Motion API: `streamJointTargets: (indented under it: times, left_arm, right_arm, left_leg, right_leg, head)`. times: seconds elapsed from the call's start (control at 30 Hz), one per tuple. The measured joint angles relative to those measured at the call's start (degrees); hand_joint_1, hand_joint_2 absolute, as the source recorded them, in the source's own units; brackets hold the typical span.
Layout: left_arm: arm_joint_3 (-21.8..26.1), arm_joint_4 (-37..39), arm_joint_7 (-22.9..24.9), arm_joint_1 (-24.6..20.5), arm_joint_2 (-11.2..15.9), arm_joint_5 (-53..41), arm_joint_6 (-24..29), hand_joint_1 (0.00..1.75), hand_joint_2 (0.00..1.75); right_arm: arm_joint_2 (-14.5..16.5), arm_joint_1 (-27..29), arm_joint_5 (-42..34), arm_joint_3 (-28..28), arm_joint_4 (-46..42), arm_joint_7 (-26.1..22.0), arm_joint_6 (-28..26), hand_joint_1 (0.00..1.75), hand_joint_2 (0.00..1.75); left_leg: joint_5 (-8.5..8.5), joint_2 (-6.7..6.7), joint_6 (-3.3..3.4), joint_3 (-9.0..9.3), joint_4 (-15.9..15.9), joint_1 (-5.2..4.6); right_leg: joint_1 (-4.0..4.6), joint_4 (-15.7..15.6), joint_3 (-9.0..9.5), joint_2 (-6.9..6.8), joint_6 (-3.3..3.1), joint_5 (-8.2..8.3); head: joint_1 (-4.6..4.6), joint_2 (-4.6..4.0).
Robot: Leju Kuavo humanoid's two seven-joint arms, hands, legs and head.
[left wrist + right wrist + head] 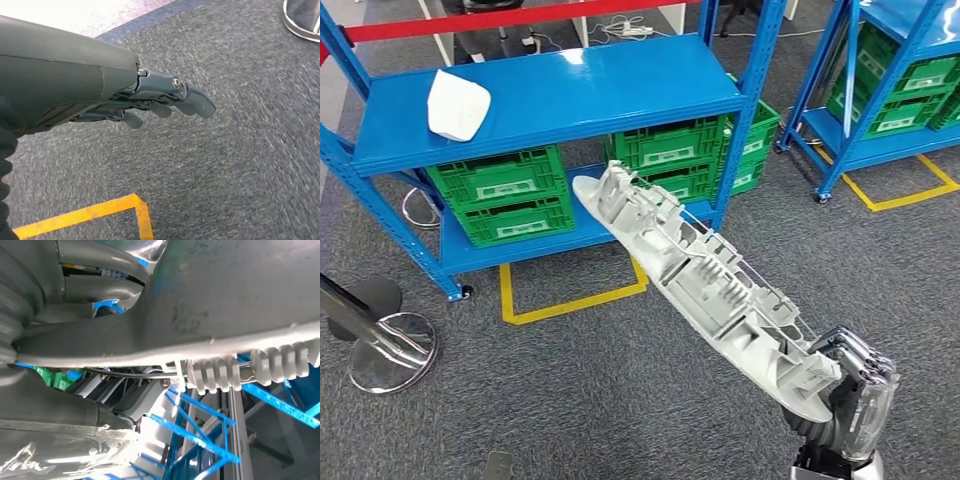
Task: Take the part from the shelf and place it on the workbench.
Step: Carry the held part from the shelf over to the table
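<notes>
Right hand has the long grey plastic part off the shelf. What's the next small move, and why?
Probably turn away from the blue metal shelf, keeping the long grey ribbed plastic part level. The right hand grips just one end, so the part juts far out towards the shelf post.

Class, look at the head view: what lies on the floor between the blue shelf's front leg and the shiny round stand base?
Bare grey carpet separates the blue shelf's leg from the round stand base, seen in the head view.

A warehouse-like workshop: blue steel shelving (546, 100), green crates (501, 190), yellow floor tape (569, 300)
</notes>
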Motion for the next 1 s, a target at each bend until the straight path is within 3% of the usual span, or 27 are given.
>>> streamJointTargets:
  times: [0.03,0.07,0.1,0.17,0.23,0.27,0.37,0.43,0.5,0.53,0.57,0.6,0.63,0.7,0.73,0.8,0.87,0.93,1.0]
  left_arm:
    - [0.00,0.00,0.00,0.04,0.01,0.00,0.00,0.00,1.75]
    - [0.01,0.00,0.00,0.06,0.01,0.00,0.00,0.00,1.75]
    - [0.01,0.00,0.00,0.05,0.01,0.00,-0.01,0.00,1.75]
    - [0.01,0.00,0.00,0.01,-0.01,0.00,-0.01,0.00,1.75]
    - [0.01,0.00,0.00,0.01,-0.01,0.00,0.00,0.00,1.75]
    - [0.01,0.00,0.01,0.02,0.01,-0.01,0.00,0.00,1.75]
    - [0.01,0.00,0.02,-0.01,0.01,-0.04,0.00,0.00,1.75]
    - [0.01,0.01,0.02,-0.04,-0.01,-0.06,0.00,0.00,1.75]
    - [0.01,0.02,0.03,0.08,-0.02,-0.07,0.00,0.00,1.75]
    - [0.01,0.02,0.03,0.16,-0.01,-0.06,0.00,0.00,1.75]
    - [0.02,0.02,0.04,0.24,0.01,-0.05,0.00,0.00,1.75]
    - [0.02,0.02,0.05,0.28,0.02,-0.05,0.00,0.00,1.75]
    - [0.03,0.02,0.06,0.29,0.03,-0.05,0.00,0.00,1.75]
    - [0.03,0.02,0.07,0.27,0.06,-0.07,0.00,0.00,1.75]
    - [0.02,0.02,0.07,0.22,0.08,-0.07,0.01,0.00,1.75]
    - [0.02,0.02,0.07,0.11,0.10,-0.08,0.01,0.00,1.75]
    - [0.02,0.02,0.07,0.04,0.08,-0.08,0.02,0.00,1.75]
    - [0.03,0.02,0.05,0.04,0.02,-0.08,0.03,0.00,1.75]
    - [0.03,0.02,0.05,0.12,-0.03,-0.09,0.03,0.00,1.75]
  right_arm:
    - [0.01,0.14,-0.08,-0.12,-0.02,-0.04,0.01,1.75,1.75]
    - [0.02,0.30,-0.14,-0.28,-0.03,-0.07,0.00,1.75,1.75]
    - [0.02,0.45,-0.18,-0.45,-0.03,-0.08,0.00,1.75,1.75]
    - [0.02,0.59,-0.23,-0.72,-0.04,-0.11,-0.01,1.75,1.75]
    - [0.07,0.55,-0.32,-0.82,-0.11,-0.21,-0.01,1.75,1.75]
    - [0.13,0.59,-0.39,-0.92,-0.16,-0.29,-0.01,1.75,1.75]
    - [0.28,0.93,-0.79,-1.41,-0.23,-0.42,0.00,1.75,1.75]
    - [0.37,1.00,-1.11,-1.71,-0.25,-0.47,0.00,1.75,1.75]
    - [0.58,1.04,-1.43,-2.04,-0.27,-0.52,0.00,1.75,1.75]
    - [0.69,1.10,-1.57,-2.21,-0.27,-0.54,-0.01,1.75,1.75]
    - [0.75,1.19,-1.69,-2.37,-0.27,-0.54,0.00,1.75,1.75]
    - [0.79,1.30,-1.77,-2.50,-0.27,-0.54,0.01,1.75,1.75]
    - [0.79,1.39,-1.82,-2.62,-0.27,-0.54,0.01,1.75,1.75]
    - [0.84,1.47,-1.87,-2.81,-0.27,-0.55,0.01,1.75,1.75]
    - [0.88,1.47,-1.87,-2.86,-0.29,-0.57,0.01,1.75,1.75]
    - [0.99,1.56,-1.91,-2.93,-0.33,-0.59,0.02,1.75,1.75]
    - [1.06,1.77,-1.93,-3.04,-0.36,-0.58,0.02,1.75,1.75]
    - [1.09,1.82,-1.93,-3.16,-0.41,-0.60,0.01,1.75,1.75]
    - [1.09,1.76,-1.93,-3.20,-0.47,-0.61,0.00,1.75,1.75]
  left_leg:
    - [-0.01,0.46,0.00,-0.02,0.01,-0.03]
    - [-0.02,0.91,-0.01,-0.03,0.03,-0.04]
    - [-0.04,1.32,-0.05,-0.01,0.05,-0.04]
    - [-0.17,1.99,-0.29,0.11,0.12,-0.05]
    - [-0.38,2.50,-0.84,0.02,0.51,-0.34]
    - [-0.40,2.76,-1.12,-0.06,0.67,-0.48]
    - [-0.78,3.05,-1.91,-0.25,1.15,-0.39]
    - [-3.29,1.69,-2.49,-1.51,4.32,-0.16]
    - [-7.18,0.53,-2.74,-4.62,11.52,-0.04]
    - [-8.45,0.41,-2.72,-6.18,14.93,-0.03]
    - [-8.67,0.36,-2.60,-7.06,16.84,-0.05]
    - [-7.78,0.30,-2.38,-6.97,16.70,-0.07]
    - [-5.94,0.08,-2.06,-5.84,14.44,-0.12]
    - [-2.05,-1.28,-1.21,-2.17,6.99,-0.27]
    - [-1.12,-1.98,-0.89,-0.69,3.90,-0.34]
    - [-1.07,-2.50,-0.58,0.37,1.32,-0.47]
    - [-0.76,-1.87,-0.44,0.48,0.54,-0.40]
    - [-0.19,-1.09,-0.16,0.63,-0.26,-0.19]
    - [-0.04,-0.19,0.00,0.59,-0.48,-0.18]
  right_leg:
    - [-0.11,2.89,-1.36,-0.17,0.22,-0.88]
    - [-0.21,3.97,-1.85,-0.28,0.40,-0.74]
    - [-0.31,2.79,-1.20,-0.43,0.52,0.44]
    - [-0.44,-4.48,2.67,-1.62,0.62,3.98]
    - [-0.29,-10.53,6.00,-2.90,0.17,5.69]
    - [-0.16,-11.60,6.53,-3.13,-0.20,5.72]
    - [-0.03,-11.76,6.36,-2.16,-1.47,6.03]
    - [-0.14,-11.93,6.29,-1.52,-2.20,6.35]
    - [-0.02,-11.92,6.10,-0.82,-2.64,6.52]
    - [0.10,-11.91,5.99,-0.39,-2.78,6.59]
    - [0.23,-11.91,5.91,0.08,-2.87,6.65]
    - [0.35,-11.90,5.88,0.56,-2.93,6.71]
    - [0.44,-11.90,5.91,1.06,-2.94,6.76]
    - [0.58,-11.83,5.95,1.98,-2.82,6.86]
    - [0.62,-11.76,5.81,2.40,-2.66,6.93]
    - [0.56,-11.72,5.36,3.04,-2.15,7.21]
    - [0.40,-11.69,4.87,3.15,-1.58,7.33]
    - [0.39,-9.04,3.39,1.79,-1.08,5.48]
    - [0.22,-2.18,0.21,0.24,-0.55,1.68]
  head:
    - [-0.02,0.00]
    - [-0.01,0.00]
    - [0.00,0.00]
    - [0.01,0.00]
    - [0.01,0.00]
    - [-0.02,0.00]
    - [-0.09,0.00]
    - [-0.22,0.00]
    - [-0.31,0.00]
    - [-0.30,0.00]
    - [-0.30,0.00]
    - [-0.29,0.00]
    - [-0.28,0.00]
    - [-0.26,0.00]
    - [-0.27,0.00]
    - [-0.26,0.00]
    - [-0.25,0.00]
    - [-0.03,0.00]
    - [0.15,0.00]
